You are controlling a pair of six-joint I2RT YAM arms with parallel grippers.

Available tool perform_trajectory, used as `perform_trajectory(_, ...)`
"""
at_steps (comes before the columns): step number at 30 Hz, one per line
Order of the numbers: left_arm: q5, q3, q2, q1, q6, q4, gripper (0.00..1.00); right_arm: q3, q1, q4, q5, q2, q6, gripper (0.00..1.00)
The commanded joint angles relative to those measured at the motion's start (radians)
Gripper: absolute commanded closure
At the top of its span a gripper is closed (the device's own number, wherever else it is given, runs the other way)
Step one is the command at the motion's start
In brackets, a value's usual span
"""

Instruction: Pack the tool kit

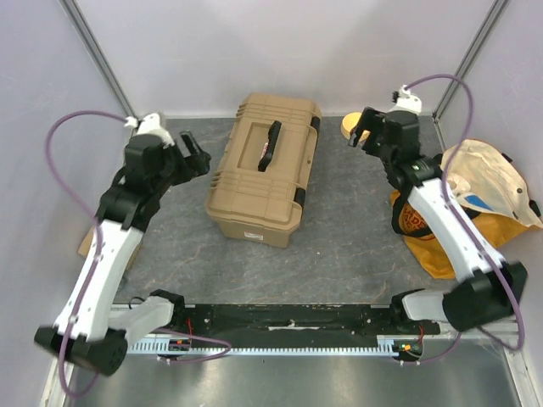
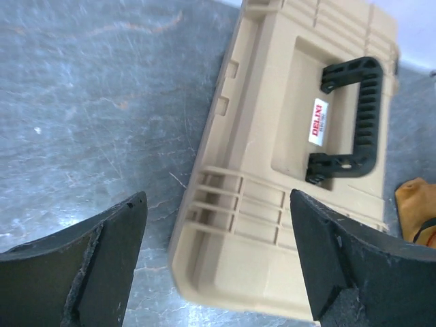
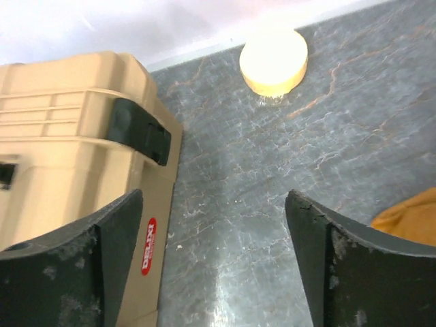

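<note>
Room: pale lavender walls (image 1: 280, 42) close in the far side and both flanks of the table.
Surface: a grey, marble-veined mat (image 1: 339, 246) covers the tabletop.
Toolbox: the tan ribbed toolbox (image 1: 263, 170) sits on the mat in the middle, a little toward the far side. Its long axis runs near to far and is slightly skewed. The lid is down, and no loose tools are in view.
Bag: an orange-yellow fabric bag (image 1: 441, 246) with a cream flap lies at the right edge, well apart from the toolbox and partly under the right arm.
Left gripper: the left gripper (image 1: 197, 153) hangs just left of the toolbox, apart from it. Its jaws are spread wide with nothing between them. The wrist view looks down on the lid between the two fingers.
Right gripper: the right gripper (image 1: 361, 129) is off the toolbox's far right corner. It is also spread wide and empty, over bare mat.
Handle: the black handle (image 1: 270, 144) stands up from the lid recess.
Latches: black latches (image 1: 299, 197) sit along the toolbox's right side.
Disc: a round yellow disc (image 3: 274, 60) rests on the mat at the far right, by the wall.
Label: a small red label (image 2: 318, 121) sits beside the handle.
</note>
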Motion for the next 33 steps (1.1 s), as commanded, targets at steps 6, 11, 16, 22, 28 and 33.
perform_trajectory(6, -0.031, -0.021, -0.361, -0.001, 0.073, -0.233, 0.09, -0.065, 0.001, -0.169, 0.022, -0.449, -0.001, 0.02)
perform_trajectory(11, -0.037, -0.014, -0.515, -0.002, 0.07, -0.315, 0.09, -0.087, 0.0, -0.261, 0.094, -0.641, 0.013, 0.02)
perform_trajectory(16, -0.043, 0.018, -0.584, 0.0, 0.07, -0.385, 0.08, -0.033, 0.001, -0.324, 0.214, -0.76, 0.002, 0.02)
perform_trajectory(22, -0.02, 0.096, -0.606, -0.001, 0.108, -0.44, 0.07, 0.022, 0.001, -0.336, 0.26, -0.819, -0.001, 0.02)
perform_trajectory(28, -0.017, 0.185, -0.587, -0.002, 0.145, -0.476, 0.07, 0.031, 0.001, -0.322, 0.252, -0.83, 0.019, 0.02)
perform_trajectory(33, -0.028, 0.217, -0.555, 0.0, 0.154, -0.491, 0.06, 0.014, 0.003, -0.312, 0.252, -0.83, 0.022, 0.02)
